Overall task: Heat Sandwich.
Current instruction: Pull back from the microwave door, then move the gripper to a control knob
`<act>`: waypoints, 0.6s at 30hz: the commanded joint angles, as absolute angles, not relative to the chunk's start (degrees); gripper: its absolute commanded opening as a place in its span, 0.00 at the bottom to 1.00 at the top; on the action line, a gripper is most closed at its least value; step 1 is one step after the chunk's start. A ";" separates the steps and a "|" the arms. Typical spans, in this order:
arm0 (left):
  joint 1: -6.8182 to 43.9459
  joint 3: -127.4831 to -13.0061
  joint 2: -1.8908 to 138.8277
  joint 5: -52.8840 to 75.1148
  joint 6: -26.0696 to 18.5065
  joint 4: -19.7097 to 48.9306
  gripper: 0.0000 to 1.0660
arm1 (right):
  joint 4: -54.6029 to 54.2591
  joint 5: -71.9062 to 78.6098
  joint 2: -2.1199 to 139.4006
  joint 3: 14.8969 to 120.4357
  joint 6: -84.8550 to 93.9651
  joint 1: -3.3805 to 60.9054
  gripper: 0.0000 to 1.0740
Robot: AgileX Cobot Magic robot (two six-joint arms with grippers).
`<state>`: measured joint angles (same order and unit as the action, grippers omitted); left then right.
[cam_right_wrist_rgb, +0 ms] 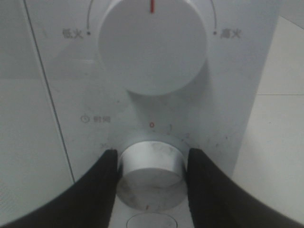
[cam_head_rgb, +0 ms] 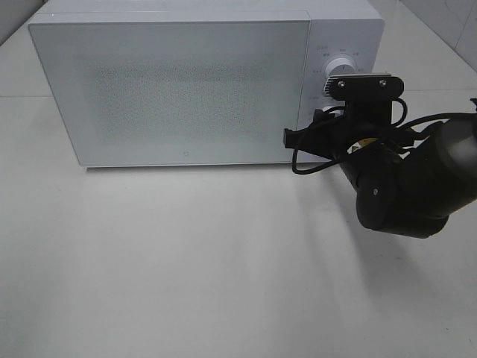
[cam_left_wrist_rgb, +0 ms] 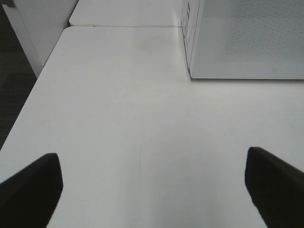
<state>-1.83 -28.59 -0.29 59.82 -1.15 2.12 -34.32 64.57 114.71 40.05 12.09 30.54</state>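
The sandwich is out of view. The white microwave (cam_head_rgb: 186,89) stands at the back of the table with its door shut. In the right wrist view my right gripper (cam_right_wrist_rgb: 153,156) has a black finger (cam_right_wrist_rgb: 102,185) pressed against each side of the lower round knob (cam_right_wrist_rgb: 152,168) on the control panel. The bigger upper knob (cam_right_wrist_rgb: 152,45), with a red mark, sits just above it. The right arm (cam_head_rgb: 406,186) reaches in from the right and hides that lower knob in the high view. My left gripper (cam_left_wrist_rgb: 153,159) hangs wide open over bare table, holding nothing.
The microwave's left front corner (cam_left_wrist_rgb: 192,71) shows in the left wrist view, some way from the left fingers. The white table's (cam_left_wrist_rgb: 118,118) left edge drops off to a dark floor (cam_left_wrist_rgb: 12,80). A black cable (cam_head_rgb: 313,160) loops off the right wrist.
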 commanded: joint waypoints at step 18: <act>-2.12 -28.36 -1.78 59.30 -1.15 2.12 0.92 | -36.27 66.52 114.71 40.11 -6.53 30.60 0.08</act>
<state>-1.83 -28.59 -0.29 59.82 -1.15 2.12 -34.84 64.97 114.71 39.99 -3.09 30.54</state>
